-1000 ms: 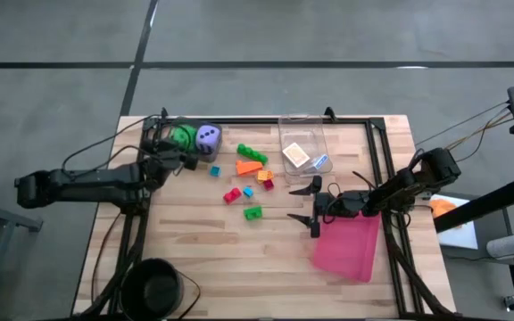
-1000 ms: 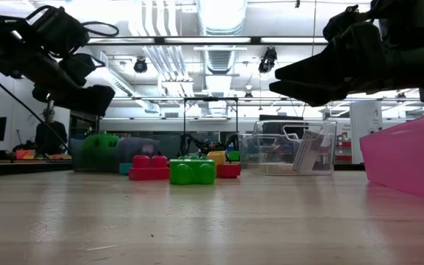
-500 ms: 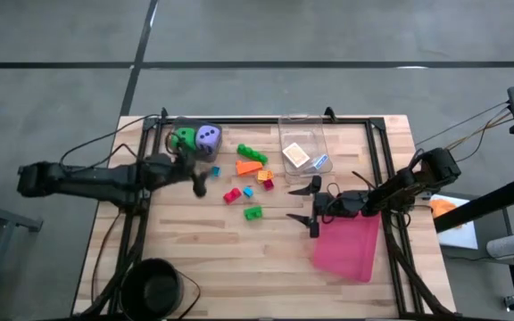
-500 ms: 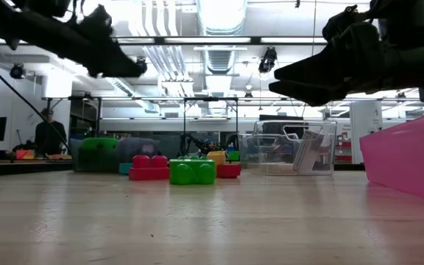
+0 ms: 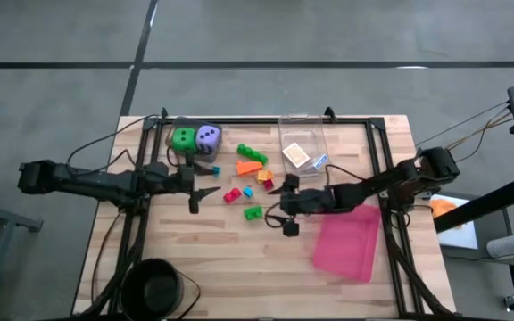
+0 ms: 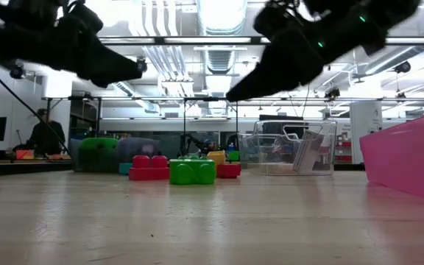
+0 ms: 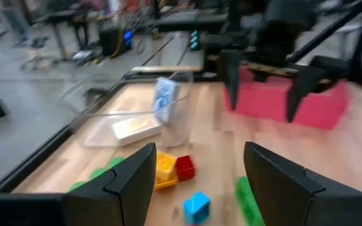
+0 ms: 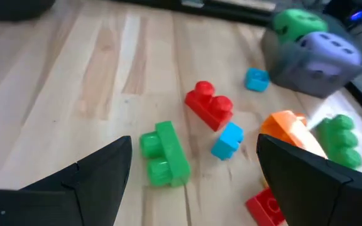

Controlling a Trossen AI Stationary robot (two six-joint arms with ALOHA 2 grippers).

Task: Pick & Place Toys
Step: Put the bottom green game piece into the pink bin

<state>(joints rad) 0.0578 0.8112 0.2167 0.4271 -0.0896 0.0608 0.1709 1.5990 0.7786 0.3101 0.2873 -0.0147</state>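
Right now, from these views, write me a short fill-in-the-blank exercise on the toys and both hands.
1. The purple die sits right beside the ____ die.
2. The two flat packets lie inside the clear ____.
3. The right hand hangs over the bricks with its fingers ____.
4. The tray on the table is ____ in colour.

The left hand is open too, holding nothing.

Missing words: green; box; open; pink
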